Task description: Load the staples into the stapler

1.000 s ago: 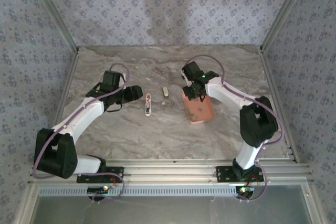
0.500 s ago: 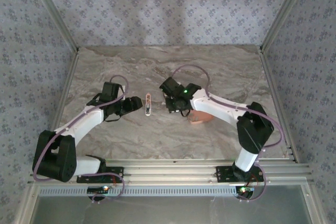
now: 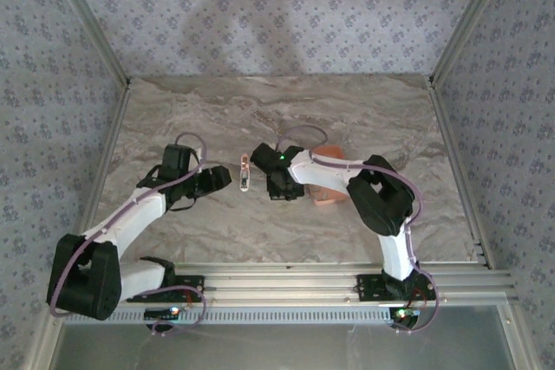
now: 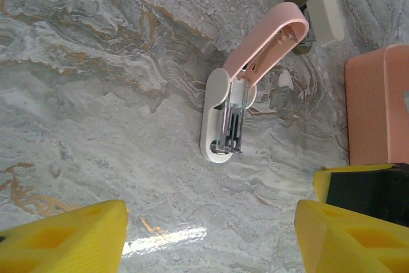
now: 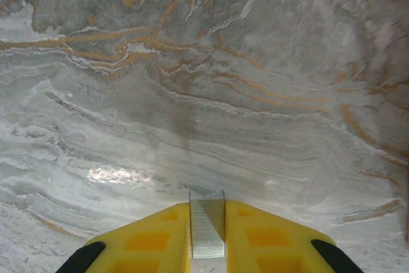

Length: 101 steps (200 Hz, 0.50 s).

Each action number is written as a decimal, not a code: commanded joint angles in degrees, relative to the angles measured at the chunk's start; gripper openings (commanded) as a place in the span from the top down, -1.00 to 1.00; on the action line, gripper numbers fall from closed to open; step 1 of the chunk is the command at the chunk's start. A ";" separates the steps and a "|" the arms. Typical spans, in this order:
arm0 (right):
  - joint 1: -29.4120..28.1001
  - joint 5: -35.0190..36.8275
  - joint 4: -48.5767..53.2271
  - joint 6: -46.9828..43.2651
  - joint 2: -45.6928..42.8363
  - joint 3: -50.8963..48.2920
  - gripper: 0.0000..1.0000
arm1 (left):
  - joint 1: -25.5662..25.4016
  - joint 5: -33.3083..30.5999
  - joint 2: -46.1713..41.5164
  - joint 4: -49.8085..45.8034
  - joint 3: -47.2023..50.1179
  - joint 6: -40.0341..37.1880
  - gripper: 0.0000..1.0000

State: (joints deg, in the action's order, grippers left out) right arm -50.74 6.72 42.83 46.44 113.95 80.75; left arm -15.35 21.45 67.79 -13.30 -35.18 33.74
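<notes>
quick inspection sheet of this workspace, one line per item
surface: marble-pattern table, some glare
job's things: stapler lying open, pink lid swung up, metal rail exposed; staples pinched as a strip
clutter: salmon tray to the right of the stapler; small beige object beyond the lid's tip
grippers: left gripper open, empty, short of the stapler; right gripper shut on the staples above bare table
cables: purple cables looped along both arms
surroundings: patterned walls, aluminium frame
</notes>
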 commanded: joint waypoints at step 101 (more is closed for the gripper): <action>0.14 -1.40 18.92 0.66 0.46 12.75 0.18 | 1.12 1.40 -1.33 2.88 2.13 0.27 -0.41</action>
State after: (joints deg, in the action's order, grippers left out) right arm -51.64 5.76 55.68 47.13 116.53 90.80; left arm -14.61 21.69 67.44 -11.75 -33.47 33.76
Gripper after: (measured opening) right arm 0.401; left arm 0.702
